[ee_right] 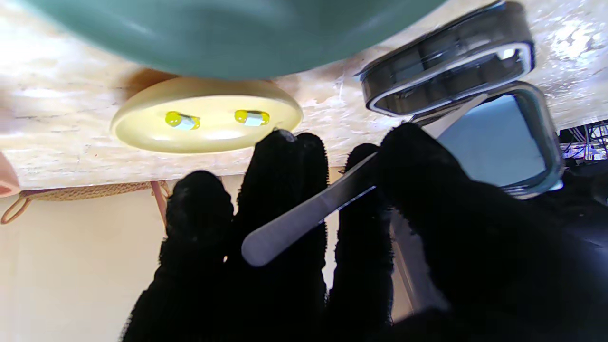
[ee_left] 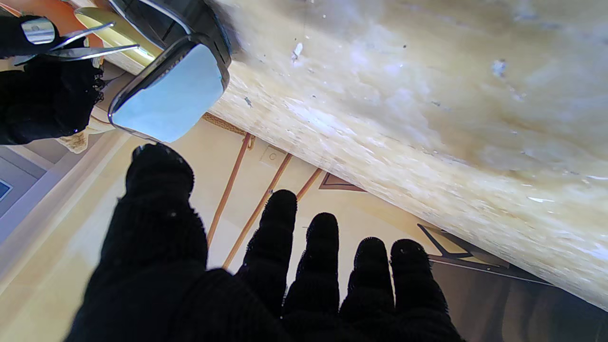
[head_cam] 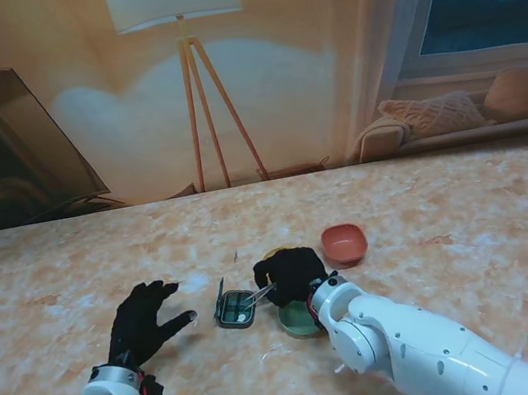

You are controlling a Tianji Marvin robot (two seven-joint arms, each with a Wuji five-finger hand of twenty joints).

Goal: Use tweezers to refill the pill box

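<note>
Stand view: pill box (head_cam: 234,310) is sitting open on the worktop (head_cam: 452,227), between both hands.
Right hand (head_cam: 288,274): gripping the tweezers (head_cam: 260,294) — tips are reaching over the box.
Left hand (head_cam: 143,322): lying spread, grasping nothing.
Progress: two capsules (ee_right: 183,120) are waiting in the yellow dish (ee_right: 142,137) — refilling seems unfinished.
Box look: dark, lid (ee_left: 171,97) is standing raised.

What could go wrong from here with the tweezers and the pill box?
1. The right hand pinches the tweezers between just a few fingers, so they might twist or slip.
2. The left hand is open beside the pill box, apparently not holding it, so a nudge from the tips could slide it.
3. Two capsules sit loose in the shallow yellow dish, where they could roll away from the tips.
</note>
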